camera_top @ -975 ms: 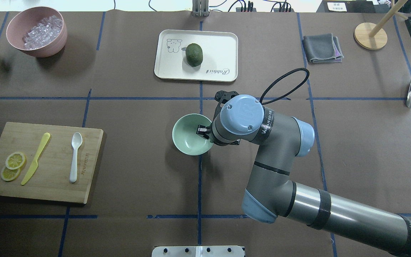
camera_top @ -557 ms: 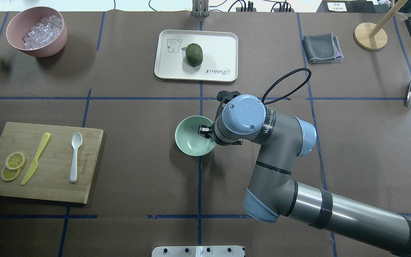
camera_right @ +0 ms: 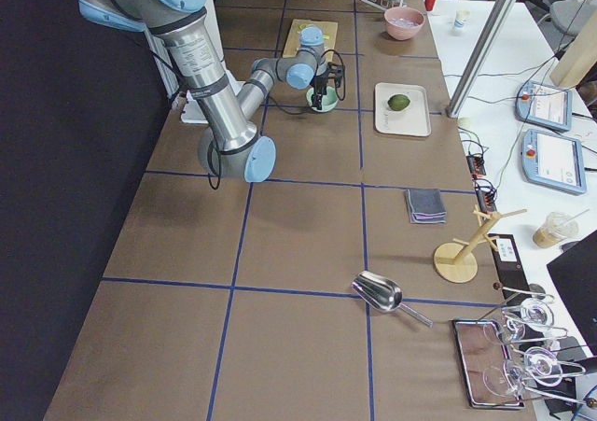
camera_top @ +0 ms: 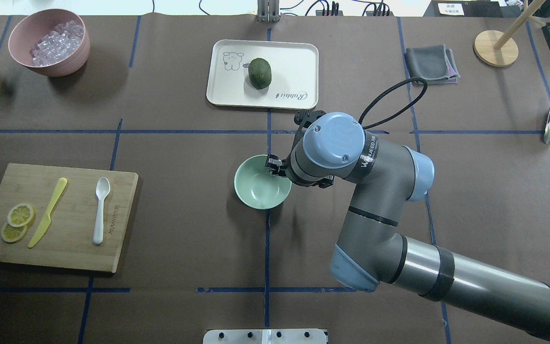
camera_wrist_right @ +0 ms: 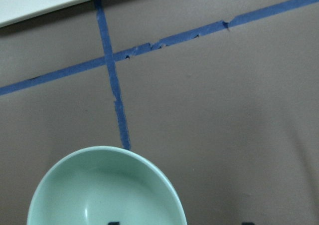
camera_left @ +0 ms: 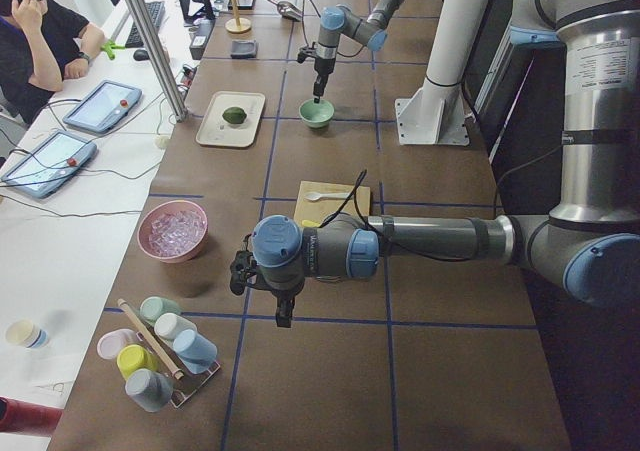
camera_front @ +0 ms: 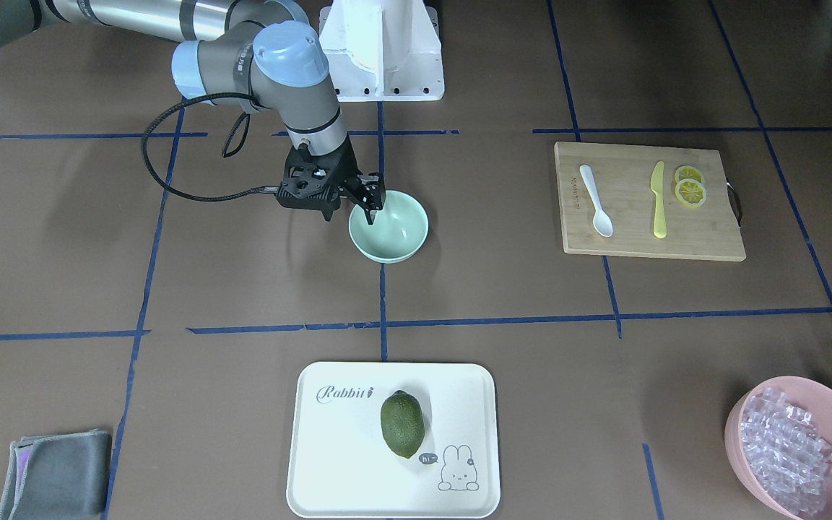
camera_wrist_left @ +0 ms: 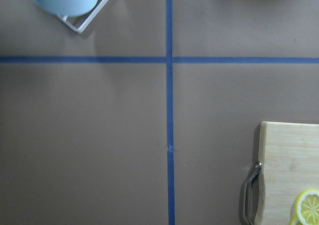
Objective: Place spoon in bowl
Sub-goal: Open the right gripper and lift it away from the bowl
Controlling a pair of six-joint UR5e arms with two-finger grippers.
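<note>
The white spoon [camera_top: 100, 210] lies on the wooden cutting board [camera_top: 77, 215] at the left, next to a yellow knife [camera_top: 47, 213]; it also shows in the front view [camera_front: 595, 200]. The mint-green bowl [camera_top: 260, 188] stands empty at the table's middle, also seen in the front view [camera_front: 394, 235] and the right wrist view [camera_wrist_right: 99, 195]. My right gripper [camera_top: 273, 166] is open and empty just above the bowl's far right rim, its jaws straddling the rim. My left gripper [camera_left: 284, 311] hangs over bare table far from the board; I cannot tell if it is open.
Two lemon slices [camera_top: 17, 222] lie on the board. A white tray [camera_top: 299, 59] with a green fruit [camera_top: 259, 73] is behind the bowl. A pink bowl of ice cubes [camera_top: 48, 40] is far left, a grey cloth [camera_top: 430, 64] far right.
The bowl slid slightly right with my right gripper, then stayed put. The gripper has since moved a little farther and to the right along the rim.
</note>
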